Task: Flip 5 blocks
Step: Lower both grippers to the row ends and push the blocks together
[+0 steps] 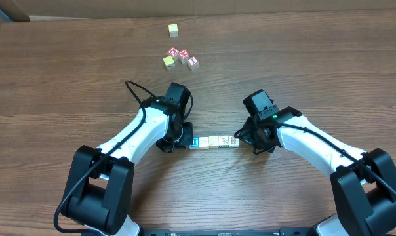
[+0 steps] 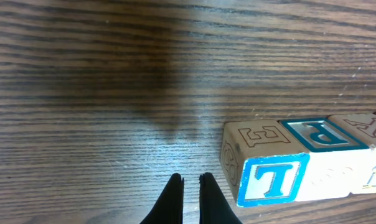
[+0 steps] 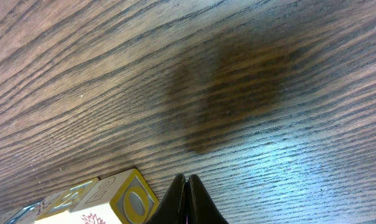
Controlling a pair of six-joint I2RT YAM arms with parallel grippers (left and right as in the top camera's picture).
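Note:
Several small wooden blocks (image 1: 214,141) lie in a tight row at the middle of the table. My left gripper (image 1: 179,141) is shut and empty just off the row's left end. In the left wrist view its tips (image 2: 191,185) sit low on the wood beside the end block (image 2: 263,158), which shows a blue T on its top. The neighbouring block (image 2: 325,134) has a blue P on its far side. My right gripper (image 1: 244,139) is shut and empty just off the row's right end. In the right wrist view its tips (image 3: 187,182) rest next to a block with a yellow O face (image 3: 133,202).
At the far side stands a cluster of red-and-white letter cubes (image 1: 183,56) with a yellow cube (image 1: 168,61) beside them. A lone yellow-topped cube (image 1: 174,29) sits farther back. The table's far edge (image 1: 67,18) meets a cardboard wall.

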